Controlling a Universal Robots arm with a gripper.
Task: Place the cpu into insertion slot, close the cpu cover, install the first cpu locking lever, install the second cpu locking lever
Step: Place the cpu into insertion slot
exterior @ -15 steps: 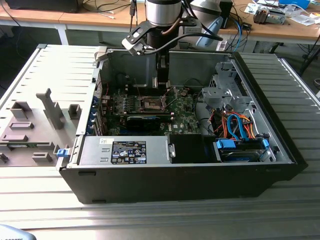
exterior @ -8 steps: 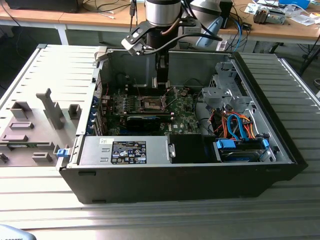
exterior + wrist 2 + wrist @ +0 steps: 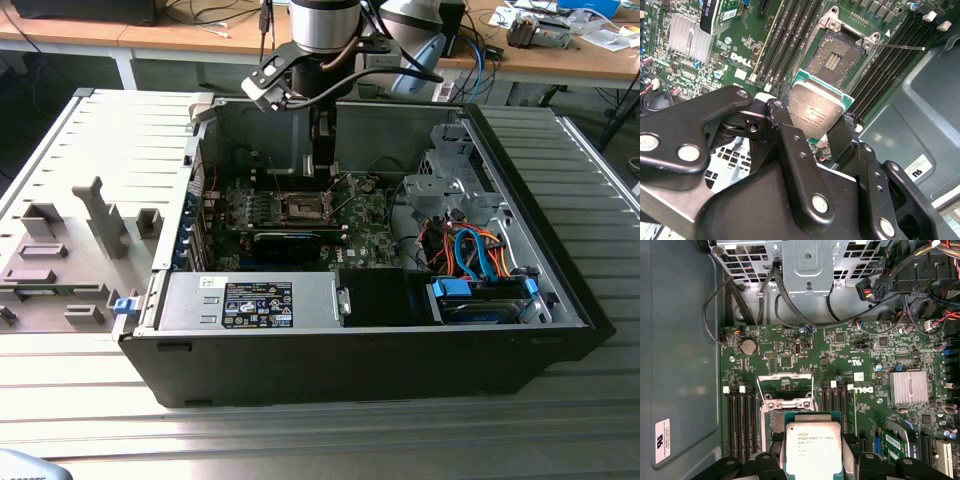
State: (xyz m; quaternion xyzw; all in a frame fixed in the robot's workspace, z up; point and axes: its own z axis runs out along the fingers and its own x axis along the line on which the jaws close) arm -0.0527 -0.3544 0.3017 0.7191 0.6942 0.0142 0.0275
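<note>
One open computer case (image 3: 300, 370) lies on its side before me, with the green motherboard (image 3: 372, 228) flat on its floor. In the exterior view the gripper (image 3: 322, 172) hangs at about one o'clock from the insertion slot (image 3: 300, 207), close above the board. In the second wrist view its fingers (image 3: 779, 112) are closed to the width of the cpu (image 3: 816, 112). They pinch it by two opposite edges, metal top facing the camera. The chip is in the air, near the slot but not squarely over it, and the dark pin field lies uncovered beside it. The cpu cover (image 3: 785, 376) stands swung up and a thin locking lever (image 3: 900, 47) juts free, so I judge the way down to be clear.

I should first square the chip's edges to the socket rim and match any keying. Then I lower it straight and slowly, letting go only once it rests flat. Any tilt or sideways drag could bend pins.
</note>
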